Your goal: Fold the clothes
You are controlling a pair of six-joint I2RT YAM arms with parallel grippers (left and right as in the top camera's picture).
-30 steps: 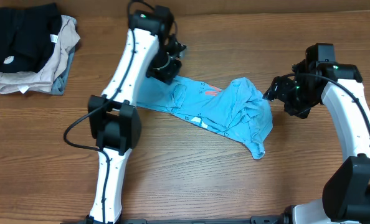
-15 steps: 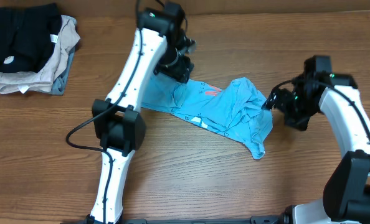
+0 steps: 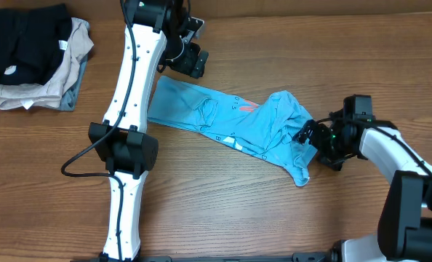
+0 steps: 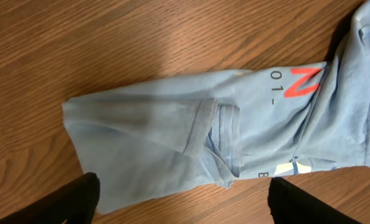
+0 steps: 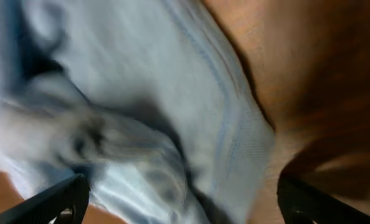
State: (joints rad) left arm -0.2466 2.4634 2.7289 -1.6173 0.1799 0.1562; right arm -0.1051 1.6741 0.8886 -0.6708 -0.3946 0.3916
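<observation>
Light, limp sky-blue T-shirt [image 3: 227, 120] lies centred on the bench [image 3: 274, 218], bunched toward 3 o'clock; my left jaws gape empty at its 11 o'clock, my right jaws spread wide over its stitched edge, the likeliest hold.

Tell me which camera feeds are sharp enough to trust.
Overhead: sharp, evenly lit, light sky-blue cotton T-shirt clear. Left wrist: sharp, red-orange lettering readable, pale glare on the brown wooden table. Right wrist: blurred, folds smeared, shadowed right side.

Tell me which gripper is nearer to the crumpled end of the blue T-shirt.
Right. The right gripper is open right at the crumpled end of the T-shirt. The left gripper, also open, is past the flat opposite end.
</observation>
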